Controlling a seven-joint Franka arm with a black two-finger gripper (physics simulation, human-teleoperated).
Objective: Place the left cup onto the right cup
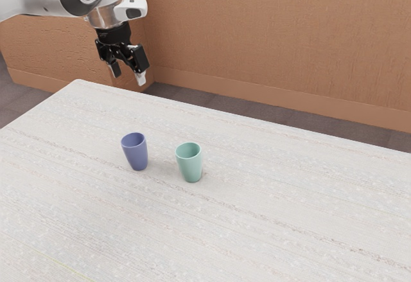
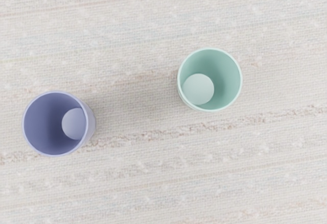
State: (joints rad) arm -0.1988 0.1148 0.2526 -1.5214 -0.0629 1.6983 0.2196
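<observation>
While the gripper [image 1: 127,73] hung high over the table [image 1: 289,218], its fingers stood apart and held nothing. Both cups stood upright far below the fingers. The purple cup [image 1: 135,151], the one to be moved, lay nearer beneath them, and the green cup [image 1: 189,162] stood just beyond it, close but not touching. By its look the purple cup was light, stiff and smooth, so liable to slip. A hold across the rim, one finger inside the wall and one outside, seemed soundest.
</observation>
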